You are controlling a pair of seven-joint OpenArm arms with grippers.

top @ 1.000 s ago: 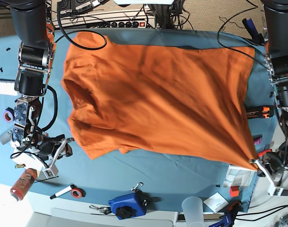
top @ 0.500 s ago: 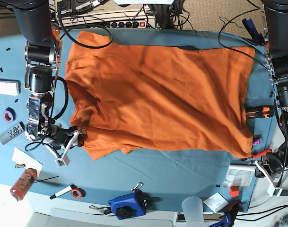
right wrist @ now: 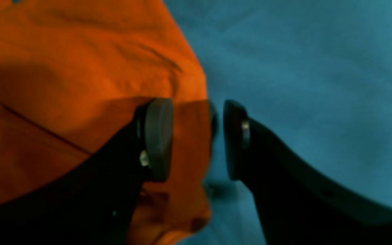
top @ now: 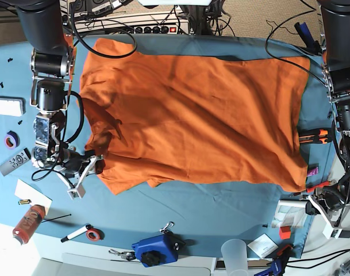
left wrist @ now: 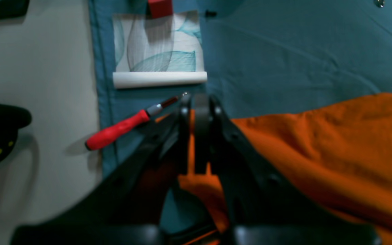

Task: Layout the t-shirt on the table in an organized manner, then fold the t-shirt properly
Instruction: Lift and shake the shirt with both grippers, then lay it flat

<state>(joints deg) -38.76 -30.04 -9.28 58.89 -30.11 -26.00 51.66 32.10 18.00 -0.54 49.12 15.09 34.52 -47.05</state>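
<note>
We count one t-shirt (top: pixel 192 115) spread on table (top: pixel 209 210); one cup (top: pixel 234 253) near edge, contents unclear. Right gripper (right wrist: pixel 192 136) jaws parted astride sleeve edge; left gripper (left wrist: pixel 196 102) pinched nearly closed, hem behind it.

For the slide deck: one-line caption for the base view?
Orange t-shirt spread across the blue-clothed table, right gripper at its sleeve edge, left gripper near the hem corner.

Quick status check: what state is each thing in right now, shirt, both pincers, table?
t-shirt: spread out, wrinkled, unfolded.
left pincer: shut, empty, near t-shirt corner.
right pincer: open, straddling the t-shirt's edge.
table: blue-teal cloth slightly wrinkled, tools along its edges.
</note>
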